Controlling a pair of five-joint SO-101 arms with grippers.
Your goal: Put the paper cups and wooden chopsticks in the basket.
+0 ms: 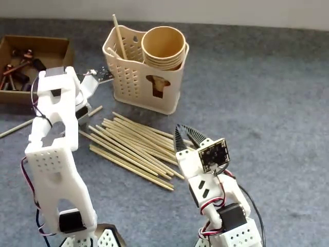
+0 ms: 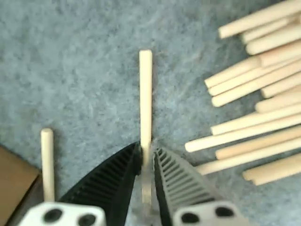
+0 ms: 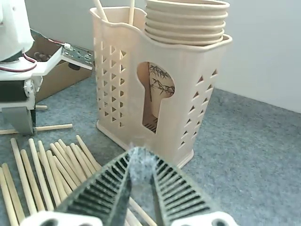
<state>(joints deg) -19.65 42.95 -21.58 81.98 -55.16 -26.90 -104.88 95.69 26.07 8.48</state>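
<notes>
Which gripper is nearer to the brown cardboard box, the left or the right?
Left. The left gripper, shut on one wooden chopstick, is just beside the brown cardboard box. The right gripper is across the loose chopstick pile, in front of the cream plastic basket.

The table (image 1: pixel 277 103) had a grey, carpet-like top. In the high view the basket (image 1: pixel 128 82) stood upright on it toward 12 o'clock. A loose pile of wooden chopsticks (image 1: pixel 133 146) lay flat near the centre, just at the basket's 6 o'clock side, running roughly from 10 to 4 o'clock. A cardboard box (image 1: pixel 51 51) sat at 10 o'clock, and a single chopstick (image 1: pixel 15 128) lay apart at 9 o'clock.
</notes>
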